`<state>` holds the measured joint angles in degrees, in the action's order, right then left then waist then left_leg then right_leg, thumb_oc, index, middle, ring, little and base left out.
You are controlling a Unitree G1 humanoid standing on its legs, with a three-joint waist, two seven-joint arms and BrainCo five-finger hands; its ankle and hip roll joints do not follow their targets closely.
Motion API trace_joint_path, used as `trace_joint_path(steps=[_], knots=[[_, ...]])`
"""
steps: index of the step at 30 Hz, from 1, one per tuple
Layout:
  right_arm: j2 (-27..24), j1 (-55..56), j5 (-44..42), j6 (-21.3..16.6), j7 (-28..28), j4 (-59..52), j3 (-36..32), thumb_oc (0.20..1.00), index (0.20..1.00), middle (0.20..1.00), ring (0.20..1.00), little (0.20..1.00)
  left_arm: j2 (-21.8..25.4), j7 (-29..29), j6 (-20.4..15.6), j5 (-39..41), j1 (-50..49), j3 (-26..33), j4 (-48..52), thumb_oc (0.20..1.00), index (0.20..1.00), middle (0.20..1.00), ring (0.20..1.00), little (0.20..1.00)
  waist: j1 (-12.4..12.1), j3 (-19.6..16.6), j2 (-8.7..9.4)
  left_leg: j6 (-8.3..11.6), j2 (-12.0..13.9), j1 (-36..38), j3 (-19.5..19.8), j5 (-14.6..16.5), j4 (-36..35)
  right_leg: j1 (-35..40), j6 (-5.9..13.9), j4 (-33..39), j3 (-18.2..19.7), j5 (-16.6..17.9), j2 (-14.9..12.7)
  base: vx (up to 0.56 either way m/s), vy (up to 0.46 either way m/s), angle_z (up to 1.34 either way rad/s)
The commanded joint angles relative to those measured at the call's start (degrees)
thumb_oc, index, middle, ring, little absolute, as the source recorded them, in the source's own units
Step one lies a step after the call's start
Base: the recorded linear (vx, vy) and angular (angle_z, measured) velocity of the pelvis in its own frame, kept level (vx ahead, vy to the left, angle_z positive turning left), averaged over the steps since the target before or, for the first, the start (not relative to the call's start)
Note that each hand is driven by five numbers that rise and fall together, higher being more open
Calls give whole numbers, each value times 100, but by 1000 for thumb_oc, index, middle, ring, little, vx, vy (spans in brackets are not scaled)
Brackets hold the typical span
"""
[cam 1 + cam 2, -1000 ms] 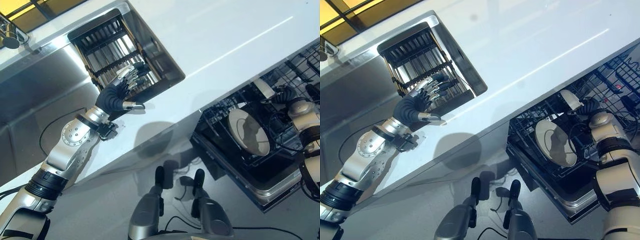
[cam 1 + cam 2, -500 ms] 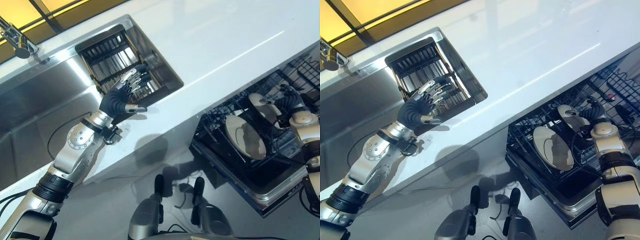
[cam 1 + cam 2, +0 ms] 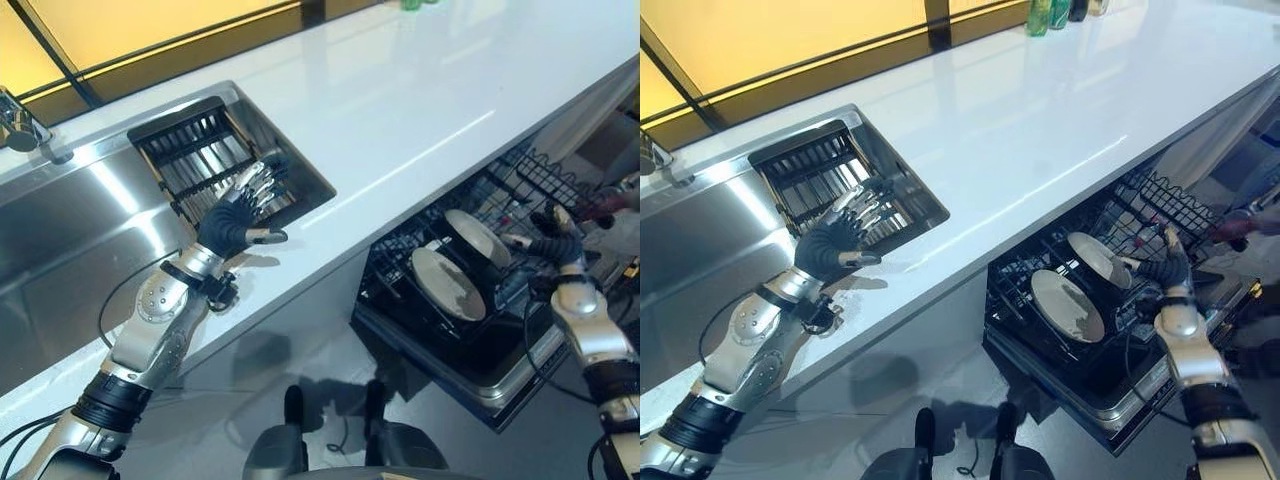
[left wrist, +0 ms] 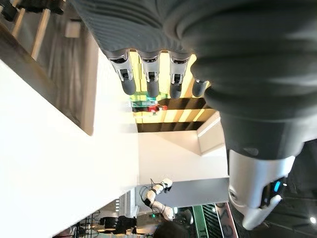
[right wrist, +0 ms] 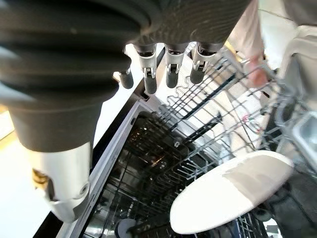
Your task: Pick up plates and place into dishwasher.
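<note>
Plates point(image 3: 447, 284) upright in dishwasher rack point(image 3: 1160, 197), no legible writing; right hand point(image 3: 1167, 266) and left hand point(image 3: 232, 218) spread, empty.

A kitchen: white counter point(image 3: 1040, 130), steel sink point(image 3: 90, 230), pulled-out dishwasher rack point(image 3: 1110, 260) with plates

Robot arms in silver-grey metal w/ black ribbed bands at the joints; round screw-studded disc on left forearm. Left hand point(image 3: 232, 222) & right hand point(image 3: 556, 243): dark ribbed covers, silver fingers point(image 4: 149, 71) w/ dark tips, pale thumb casing.
</note>
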<state>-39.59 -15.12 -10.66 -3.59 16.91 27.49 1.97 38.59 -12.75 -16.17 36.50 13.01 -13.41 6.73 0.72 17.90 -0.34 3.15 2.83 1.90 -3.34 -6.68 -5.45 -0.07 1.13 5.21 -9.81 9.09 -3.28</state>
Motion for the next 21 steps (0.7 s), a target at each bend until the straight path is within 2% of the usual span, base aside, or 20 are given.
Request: trace_joint_path(steps=[1, 6, 9, 14, 21], knots=[[7, 109, -44, -436, 229, -232, -368, 1000, 1000, 1000, 1000, 1000, -301, -97, -322, -274, -122, 178, 189, 1000, 1000, 1000, 1000, 1000, 65, -236, -73, -132, -100, 134, -412, 731, 124, 72, 391, -230, 54, -560, -103, 22, 22, -11], [297, 6, -1142, -624, -131, 381, -492, 1000, 1000, 1000, 1000, 1000, -433, -145, -130, -271, -13, 105, 133, 1000, 1000, 1000, 1000, 1000, 20, -188, -87, -170, -84, 54, -476, 941, 702, 72, 303, -656, -27, -785, -178, -17, 16, -11], [370, -256, -1617, -659, -230, 1015, -461, 1000, 1000, 1000, 1000, 1000, -512, -147, -26, -283, 139, -20, 95, 1000, 1000, 1000, 1000, 1000, -76, 2, -82, -239, -58, -244, -430, 1281, 1703, -48, 152, -1426, -163, -1092, -307, -31, 14, -1], [491, -464, -1909, -694, -242, 1671, -443, 1000, 1000, 1000, 1000, 1000, -540, -157, 6, -296, 159, -95, 3, 1000, 1000, 1000, 1000, 1000, -180, 291, -137, -400, -33, -672, -367, 1830, 2830, -294, -32, -2491, -242, -1581, -423, -10, 5, 2], [547, -1171, -1962, -672, -375, 2163, -156, 1000, 1000, 1000, 1000, 1000, -431, 65, -102, -235, 462, -330, -82, 1000, 1000, 1000, 1000, 1000, -255, 641, -293, -596, -153, -1495, -202, 2177, 3922, -1066, -210, -3792, -215, -1988, -596, -139, 24, 2]])
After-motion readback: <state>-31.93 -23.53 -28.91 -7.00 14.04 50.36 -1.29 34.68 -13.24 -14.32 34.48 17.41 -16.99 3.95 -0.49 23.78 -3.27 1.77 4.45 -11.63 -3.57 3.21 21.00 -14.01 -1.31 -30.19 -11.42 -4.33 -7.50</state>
